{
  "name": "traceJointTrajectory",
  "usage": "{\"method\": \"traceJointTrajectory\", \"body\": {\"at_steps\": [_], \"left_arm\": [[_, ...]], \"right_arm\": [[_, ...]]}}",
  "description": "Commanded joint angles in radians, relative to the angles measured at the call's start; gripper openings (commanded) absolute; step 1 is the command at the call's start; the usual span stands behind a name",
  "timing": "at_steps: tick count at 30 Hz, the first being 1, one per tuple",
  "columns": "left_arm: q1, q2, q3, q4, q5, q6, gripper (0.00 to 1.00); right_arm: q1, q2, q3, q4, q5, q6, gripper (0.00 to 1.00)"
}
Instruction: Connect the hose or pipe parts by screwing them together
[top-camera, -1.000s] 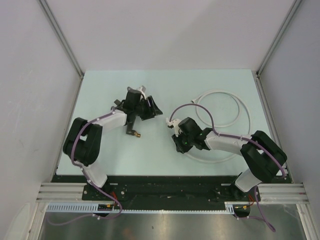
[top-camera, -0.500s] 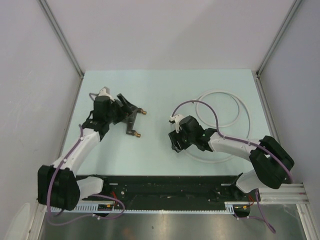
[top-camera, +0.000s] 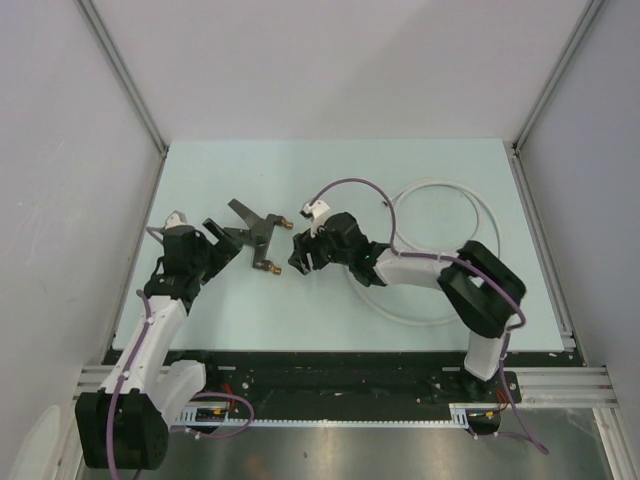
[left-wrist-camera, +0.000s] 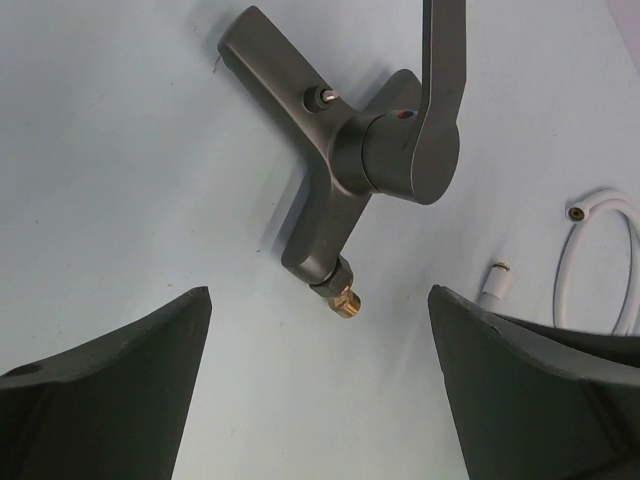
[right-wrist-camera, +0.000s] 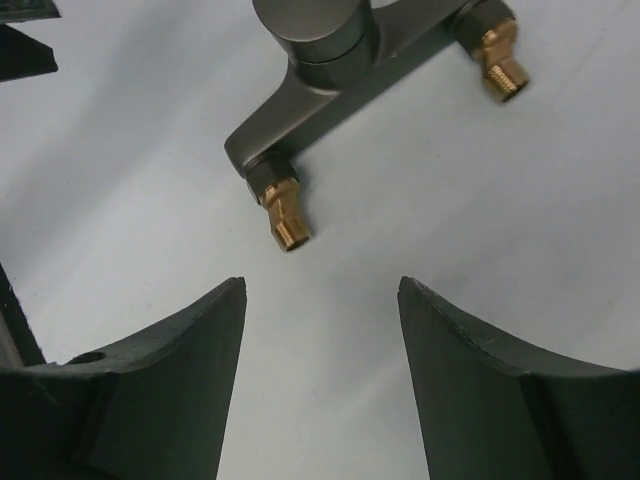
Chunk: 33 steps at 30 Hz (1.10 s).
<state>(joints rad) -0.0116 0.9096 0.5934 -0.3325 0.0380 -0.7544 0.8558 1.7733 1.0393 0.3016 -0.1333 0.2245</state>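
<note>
Tap fitting lies untouched between left fingers and right fingers

Pale mint-green flat counter. Left of centre, lying flat: small dark grey T-shaped metal tap fitting, with lever handle and two brass threaded ends. To the right: long thin white flexible hose in loose loops; one silvery end connector near the fitting, not touching.

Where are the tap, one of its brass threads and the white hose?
tap (left-wrist-camera: 340, 165): left wrist view, middle of its grey body.
brass thread (right-wrist-camera: 285, 215): right wrist view, on the threaded end at lower left.
white hose (left-wrist-camera: 496, 285): left wrist view, on the loose end just behind its silvery tip.
</note>
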Motion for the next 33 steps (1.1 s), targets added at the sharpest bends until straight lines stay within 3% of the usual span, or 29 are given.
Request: {"method": "traceJointTrajectory", "body": {"at_steps": [1, 7, 18, 21, 28, 31, 33], "left_arm": [[0.009, -0.023, -0.015, -0.003, 0.049, -0.019, 0.93], [0.009, 0.057, -0.033, -0.020, 0.074, 0.003, 0.92], [0.009, 0.155, -0.017, -0.019, 0.183, 0.039, 0.92], [0.009, 0.141, -0.017, -0.017, 0.166, 0.041, 0.93], [0.041, 0.103, -0.073, 0.039, 0.131, -0.046, 0.88], [0.045, 0.083, -0.130, 0.142, 0.178, -0.094, 0.88], [0.047, 0.066, -0.156, 0.208, 0.206, -0.134, 0.88]], "right_arm": [[0.029, 0.141, 0.076, 0.210, -0.046, 0.000, 0.66], [0.083, 0.277, 0.094, 0.373, 0.017, -0.091, 0.66], [0.140, 0.422, 0.177, 0.416, 0.021, -0.165, 0.57], [0.147, 0.439, 0.185, 0.421, 0.023, -0.172, 0.50], [0.158, 0.431, 0.186, 0.419, 0.005, -0.205, 0.09], [0.167, 0.407, 0.186, 0.413, -0.005, -0.205, 0.00], [0.175, 0.388, 0.186, 0.413, -0.022, -0.203, 0.00]]}}
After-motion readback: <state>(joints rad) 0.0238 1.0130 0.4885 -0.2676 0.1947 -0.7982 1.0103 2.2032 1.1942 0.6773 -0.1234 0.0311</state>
